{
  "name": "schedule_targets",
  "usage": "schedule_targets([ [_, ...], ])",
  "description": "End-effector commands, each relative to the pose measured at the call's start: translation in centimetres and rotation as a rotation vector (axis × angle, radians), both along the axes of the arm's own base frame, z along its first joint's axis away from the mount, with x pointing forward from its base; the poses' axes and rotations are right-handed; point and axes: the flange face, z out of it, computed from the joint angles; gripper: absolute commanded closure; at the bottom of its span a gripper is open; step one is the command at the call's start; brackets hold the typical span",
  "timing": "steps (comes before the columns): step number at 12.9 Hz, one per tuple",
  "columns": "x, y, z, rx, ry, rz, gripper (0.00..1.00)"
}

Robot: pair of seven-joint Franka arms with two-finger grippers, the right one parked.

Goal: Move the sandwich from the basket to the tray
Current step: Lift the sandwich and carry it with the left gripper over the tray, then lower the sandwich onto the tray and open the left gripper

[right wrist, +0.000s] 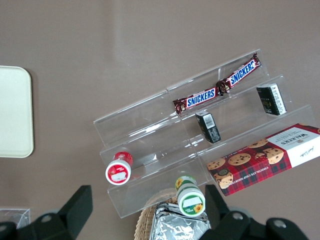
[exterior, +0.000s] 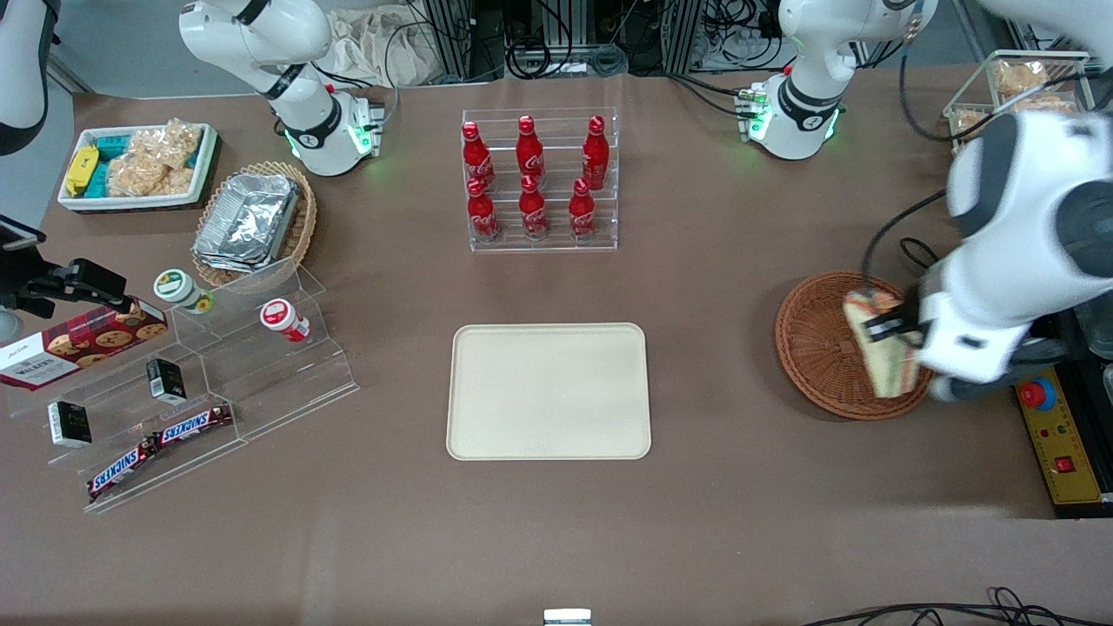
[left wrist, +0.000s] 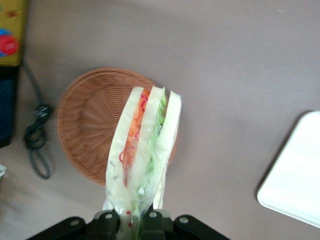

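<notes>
At the working arm's end of the table, the gripper (exterior: pixel 889 329) is clamped on the wrapped sandwich (left wrist: pixel 145 145) and holds it in the air above the round wicker basket (left wrist: pixel 85 130). The pick-up looks done; the carry remains, since the cream tray (exterior: pixel 549 390) at mid-table lies bare, well apart from the basket.

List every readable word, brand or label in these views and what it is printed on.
"SNICKERS": two bars on the clear stepped stand.
"WALKERS": red tartan cookie box.
Coca-Cola script: red bottles, only partly legible.
Small black boxes and the two jar lids: print too small to read.
The gripper, holding the sandwich above the basket, shows no text.
</notes>
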Motion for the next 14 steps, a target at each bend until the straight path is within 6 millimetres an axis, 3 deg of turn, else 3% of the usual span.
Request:
schedule_targets([
  [1, 1.8, -8.5, -4.7, -0.013, 0.011, -0.124, 0.98],
  [3, 2.3, -12.9, -9.1, -0.046, -0.009, -0.168, 0.98],
  [5, 0.7, -20.0, -13.5, -0.078, -0.036, -0.229, 0.98],
  [8, -0.7, -25.9, -19.1, -0.123, -0.096, -0.187, 0.98],
  [9, -1.6, -27.2, -21.3, -0.119, -0.078, -0.202, 0.98],
  [11, -2.0, -27.7, -24.5, -0.115, -0.054, -0.210, 0.98],
  [13, -2.1, -28.6, -25.9, -0.143, -0.089, -0.215, 0.97],
  [14, -2.1, -28.7, -26.1, -0.140, -0.098, -0.213, 0.64],
])
